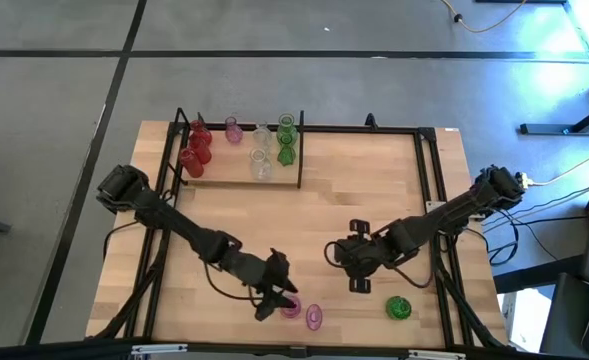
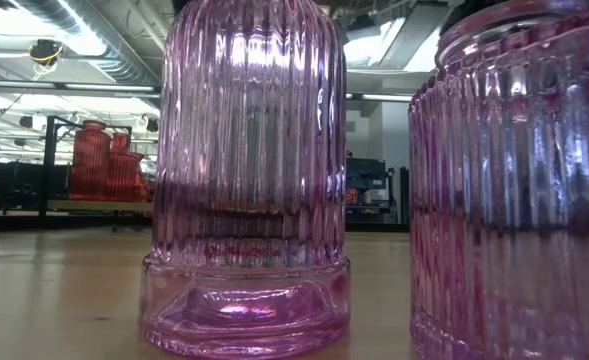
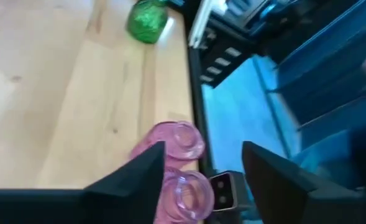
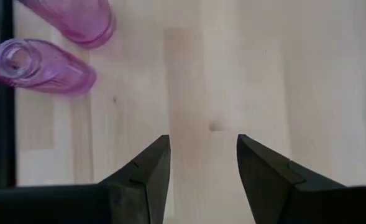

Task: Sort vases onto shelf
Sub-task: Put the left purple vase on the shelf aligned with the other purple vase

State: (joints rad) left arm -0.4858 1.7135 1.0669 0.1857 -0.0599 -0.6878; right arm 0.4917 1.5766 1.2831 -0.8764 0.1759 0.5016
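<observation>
Pink vases: two at the table's near edge, one (image 1: 291,307) right beside the left gripper, the other (image 1: 314,318) just to its right; both upright.
Green vase (image 1: 398,308): alone near the same edge, further right, apart from both grippers.
Shelf (image 1: 236,176): at the far left of the table, carrying red vases (image 1: 195,150) on its left end, one pink vase (image 1: 233,129), clear vases (image 1: 262,152) in the middle, green vases (image 1: 286,141) on its right end.
Left gripper (image 1: 277,297): raised well above the table near its near edge, fingers (image 3: 130,183) spread apart and clasping nothing; nearer pink vase beside one finger, contact not clear.
Right gripper (image 1: 358,270): mid-table, right of centre, jaws parted over bare wood, nothing held.
Left wrist view only: open mouths of both pink vases, table edge just beyond them.
Right wrist view only: both pink vases off to one side, well clear of its fingers (image 4: 146,172).
Low view only: ribbed pink glass filling the picture; red vases far behind on the shelf.
Surface: light wooden table (image 1: 374,190) framed by black rods.
Room: grey floor with dark lines; ceiling ducts and lights beyond.
</observation>
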